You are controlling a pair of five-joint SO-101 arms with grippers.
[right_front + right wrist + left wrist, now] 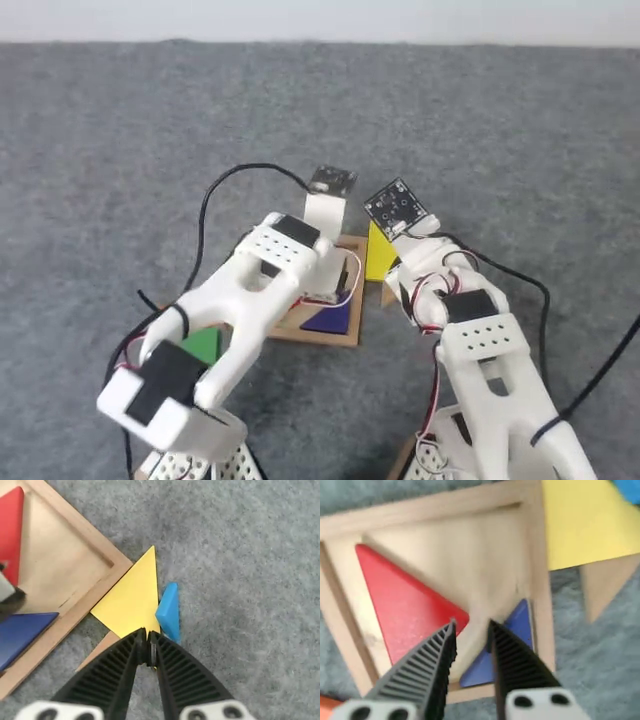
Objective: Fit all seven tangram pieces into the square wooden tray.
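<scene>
The square wooden tray (420,510) holds a red triangle (405,605) and a dark blue triangle (512,635). My left gripper (471,626) hovers over the tray between those two pieces, open by a narrow gap with nothing in it. A yellow triangle (131,597) leans over the tray's rim (75,517), and my right gripper (147,639) is shut and empty at its near corner. A light blue piece (169,611) stands against the yellow one. A wood-coloured triangle (102,647) lies partly under it on the carpet.
A green piece (203,345) lies on the grey carpet beside the tray (320,338), half hidden under an arm. An orange piece (327,705) shows just outside the tray's corner. Open carpet stretches beyond the tray and to both sides.
</scene>
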